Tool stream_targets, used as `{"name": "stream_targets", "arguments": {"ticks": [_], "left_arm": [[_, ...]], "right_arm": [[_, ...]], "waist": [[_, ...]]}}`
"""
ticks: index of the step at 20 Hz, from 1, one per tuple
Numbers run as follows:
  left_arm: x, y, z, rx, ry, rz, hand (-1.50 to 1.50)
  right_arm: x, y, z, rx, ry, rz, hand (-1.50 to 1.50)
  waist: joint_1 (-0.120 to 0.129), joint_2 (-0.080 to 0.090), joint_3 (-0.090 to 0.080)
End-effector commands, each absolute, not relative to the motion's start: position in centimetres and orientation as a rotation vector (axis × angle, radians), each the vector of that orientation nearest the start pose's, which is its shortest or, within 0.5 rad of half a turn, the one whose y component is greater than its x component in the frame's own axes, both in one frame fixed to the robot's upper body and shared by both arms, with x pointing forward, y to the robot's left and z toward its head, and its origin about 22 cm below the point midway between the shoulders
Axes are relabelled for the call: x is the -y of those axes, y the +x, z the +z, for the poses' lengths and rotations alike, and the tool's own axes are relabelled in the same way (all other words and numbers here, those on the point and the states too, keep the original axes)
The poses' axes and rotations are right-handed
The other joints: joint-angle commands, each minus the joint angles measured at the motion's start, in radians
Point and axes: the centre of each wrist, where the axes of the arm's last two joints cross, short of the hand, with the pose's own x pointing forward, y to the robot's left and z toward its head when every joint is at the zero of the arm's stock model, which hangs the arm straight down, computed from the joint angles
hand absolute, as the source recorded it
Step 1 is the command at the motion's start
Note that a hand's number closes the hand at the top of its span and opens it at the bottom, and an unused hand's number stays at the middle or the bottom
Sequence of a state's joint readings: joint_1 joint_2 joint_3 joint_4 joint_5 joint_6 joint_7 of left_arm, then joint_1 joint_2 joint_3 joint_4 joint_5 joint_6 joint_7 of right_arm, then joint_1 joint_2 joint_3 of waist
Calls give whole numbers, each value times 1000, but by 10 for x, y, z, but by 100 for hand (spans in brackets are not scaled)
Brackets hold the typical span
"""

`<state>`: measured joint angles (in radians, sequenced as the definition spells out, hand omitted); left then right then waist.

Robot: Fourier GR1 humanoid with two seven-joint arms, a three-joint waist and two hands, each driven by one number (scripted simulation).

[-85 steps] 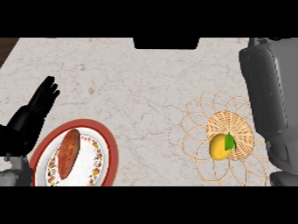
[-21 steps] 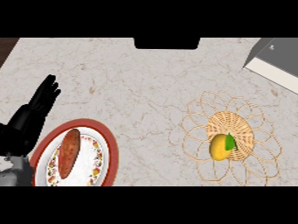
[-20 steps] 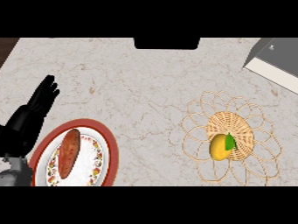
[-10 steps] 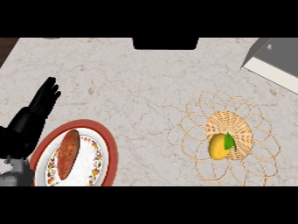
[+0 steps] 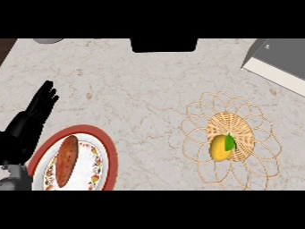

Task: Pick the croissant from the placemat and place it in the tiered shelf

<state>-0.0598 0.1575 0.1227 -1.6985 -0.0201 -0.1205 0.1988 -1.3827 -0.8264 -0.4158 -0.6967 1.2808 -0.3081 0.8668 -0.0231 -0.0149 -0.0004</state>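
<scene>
Left hand (image 5: 24,127) rests open beside what looks like a sweet potato.

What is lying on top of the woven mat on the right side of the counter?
A yellow fruit with a green leaf lies on the woven mat, near its dense middle. The weave under the fruit is covered.

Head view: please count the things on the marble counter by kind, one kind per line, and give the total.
Food items: 2 (brown elongated sweet potato, yellow lemon with green leaf)
Plates: 1 (round red-rimmed patterned plate, under the sweet potato)
Placemats: 1 (woven wicker flower-shaped placemat, under the lemon)
Shelves: 1 (grey shelf, top right corner, partly in view)
Other objects: at least 2 (black object at the top centre, grey round one at the top left)
Total: at least 7
</scene>
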Motion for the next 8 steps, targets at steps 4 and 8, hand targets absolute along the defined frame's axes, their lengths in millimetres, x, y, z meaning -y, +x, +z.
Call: {"name": "stream_targets", "arguments": {"ticks": [4, 8], "left_arm": [[-298, 247, 51, 1531, 169, -112, 0], [-302, 244, 57, 1522, 181, -106, 0]], "right_arm": [[421, 324, 435, 1163, -1535, -776, -150], [422, 287, 438, 1230, -1474, -771, -150]], "waist": [[-45, -11, 1], [-54, -14, 1]]}}
